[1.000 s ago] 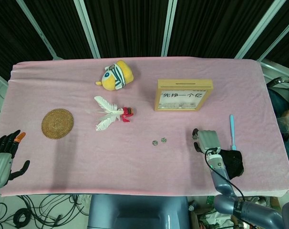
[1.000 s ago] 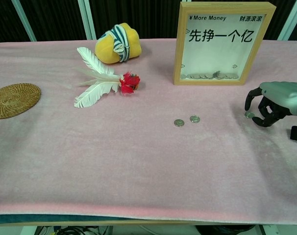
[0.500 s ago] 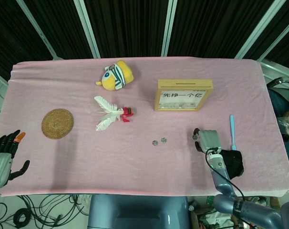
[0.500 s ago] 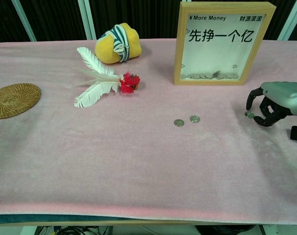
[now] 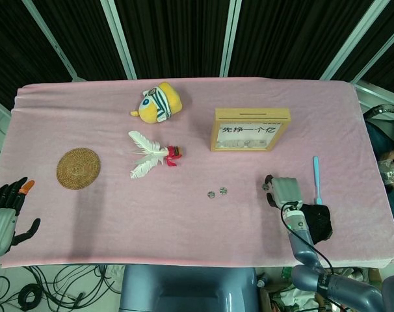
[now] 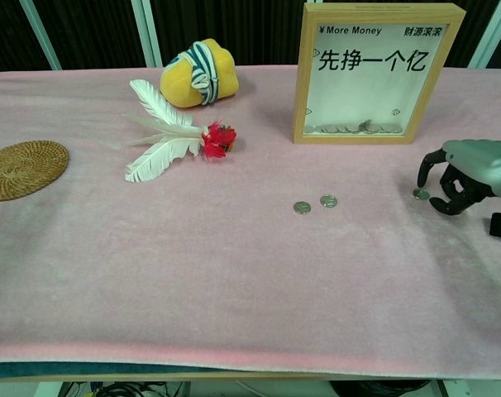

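My right hand point(image 5: 285, 190) point(image 6: 469, 169) arches over the pink cloth at the right, fingers curled downward and apart, holding nothing. A single coin point(image 6: 420, 193) point(image 5: 266, 186) lies flat on the cloth just left of its fingertips point(image 6: 443, 203). Two more coins point(image 6: 315, 203) point(image 5: 217, 192) lie side by side near the table's middle. Behind them stands a wooden-framed glass money box point(image 6: 374, 74) point(image 5: 250, 130) with coins in its bottom. My left hand point(image 5: 5, 211) hangs off the table's front left corner, fingers spread and empty.
A white feather toy with a red tuft point(image 6: 164, 136) point(image 5: 148, 156), a yellow plush point(image 6: 197, 83) point(image 5: 158, 103) and a woven coaster point(image 6: 23, 169) point(image 5: 78, 168) occupy the left half. A blue stick point(image 5: 316, 179) and a black object point(image 5: 319, 221) lie by my right hand.
My right hand has drifted slightly to the right, off the single coin, which stays on the cloth. The left hand has not moved.
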`<state>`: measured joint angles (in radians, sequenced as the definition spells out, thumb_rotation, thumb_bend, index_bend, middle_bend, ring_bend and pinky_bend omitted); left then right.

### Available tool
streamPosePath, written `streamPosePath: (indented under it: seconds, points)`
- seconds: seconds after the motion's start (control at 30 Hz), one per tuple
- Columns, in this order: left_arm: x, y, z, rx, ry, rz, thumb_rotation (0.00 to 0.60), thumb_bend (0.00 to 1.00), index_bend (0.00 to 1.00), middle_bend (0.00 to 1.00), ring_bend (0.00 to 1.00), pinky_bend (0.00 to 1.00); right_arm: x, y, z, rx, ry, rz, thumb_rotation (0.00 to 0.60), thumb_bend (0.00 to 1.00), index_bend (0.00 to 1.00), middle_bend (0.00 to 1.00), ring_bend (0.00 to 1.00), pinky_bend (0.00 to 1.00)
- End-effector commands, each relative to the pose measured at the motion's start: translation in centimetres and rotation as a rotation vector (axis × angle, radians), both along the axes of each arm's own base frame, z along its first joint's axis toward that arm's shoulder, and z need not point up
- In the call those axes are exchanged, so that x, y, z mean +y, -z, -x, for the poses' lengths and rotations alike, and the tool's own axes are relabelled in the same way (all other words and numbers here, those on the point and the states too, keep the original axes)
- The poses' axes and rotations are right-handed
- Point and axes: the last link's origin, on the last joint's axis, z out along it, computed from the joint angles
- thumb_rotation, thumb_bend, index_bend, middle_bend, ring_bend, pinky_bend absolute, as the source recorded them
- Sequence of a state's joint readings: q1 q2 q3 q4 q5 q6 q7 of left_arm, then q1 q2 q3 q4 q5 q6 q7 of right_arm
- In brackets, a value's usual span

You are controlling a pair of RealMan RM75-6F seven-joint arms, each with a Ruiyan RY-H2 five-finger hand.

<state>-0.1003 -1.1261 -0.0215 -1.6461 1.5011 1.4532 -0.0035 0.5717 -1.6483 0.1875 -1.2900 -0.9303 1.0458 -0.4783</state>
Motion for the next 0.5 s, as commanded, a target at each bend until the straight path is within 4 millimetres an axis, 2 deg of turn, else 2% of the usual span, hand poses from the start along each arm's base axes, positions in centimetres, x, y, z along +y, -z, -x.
streamPosePath:
  seconds: [0.03, 0.5]
  points:
    - [0.00, 0.00, 0.00, 0.000, 0.000, 0.000, 0.600, 0.36, 0.02, 0.00, 0.00, 0.00, -0.02, 0.01, 0.00, -0.002, 0.001, 0.001, 0.600, 0.38, 0.39, 0.79, 0.84, 0.84]
    - [0.00, -0.02, 0.02, 0.000, 0.000, -0.001, 0.600, 0.36, 0.02, 0.00, 0.00, 0.00, 0.11, 0.14, 0.10, 0.001, 0.000, -0.001, 0.600, 0.38, 0.39, 0.79, 0.84, 0.84]
